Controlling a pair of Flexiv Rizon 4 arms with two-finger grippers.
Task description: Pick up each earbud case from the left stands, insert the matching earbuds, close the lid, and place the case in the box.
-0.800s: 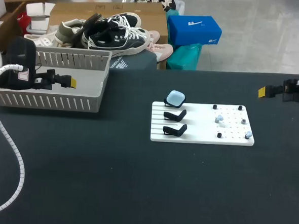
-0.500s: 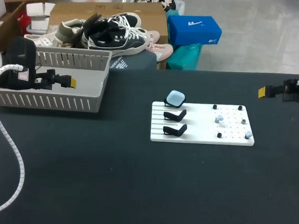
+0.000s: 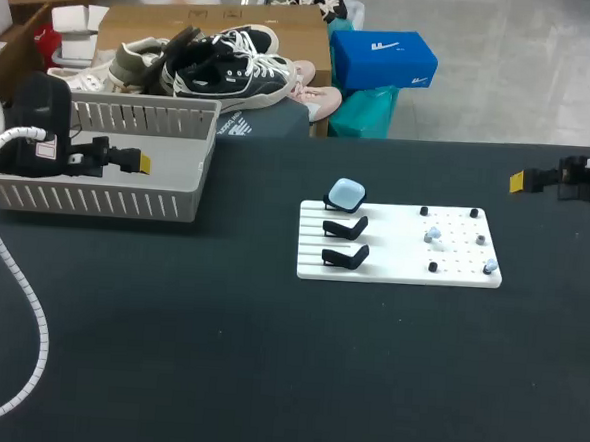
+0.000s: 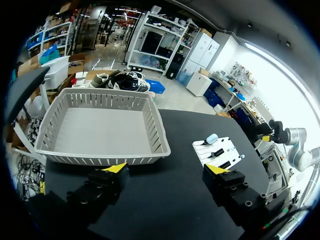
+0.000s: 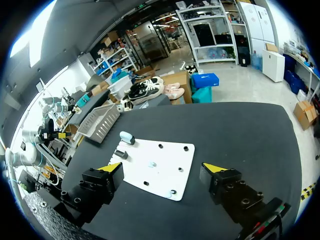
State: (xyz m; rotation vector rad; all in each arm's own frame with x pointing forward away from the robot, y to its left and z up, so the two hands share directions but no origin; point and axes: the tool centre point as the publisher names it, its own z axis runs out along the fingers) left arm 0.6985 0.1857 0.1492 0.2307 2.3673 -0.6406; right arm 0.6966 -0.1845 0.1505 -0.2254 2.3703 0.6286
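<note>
Zero cases boxed so far: on the black tabletop (image 3: 266,360) the grey box (image 3: 106,201) shows no case inside, so the whole job looks still ahead. One white board (image 3: 397,272), three black stands (image 3: 345,227), two bare. Left gripper (image 4: 166,168) hangs by the box, spread wide, holding nothing; right gripper (image 5: 163,166) likewise, well off the board. One pale blue case (image 3: 346,193) sits on the far stand. Earbuds (image 3: 434,233): perhaps three, too tiny to be sure.

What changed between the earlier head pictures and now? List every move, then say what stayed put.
Nothing visibly changed. The left tool stays open over the grey basket, and the right tool stays open near the table's far right edge. Neither holds anything. The earbud case remains on the rearmost stand of the white board.
</note>
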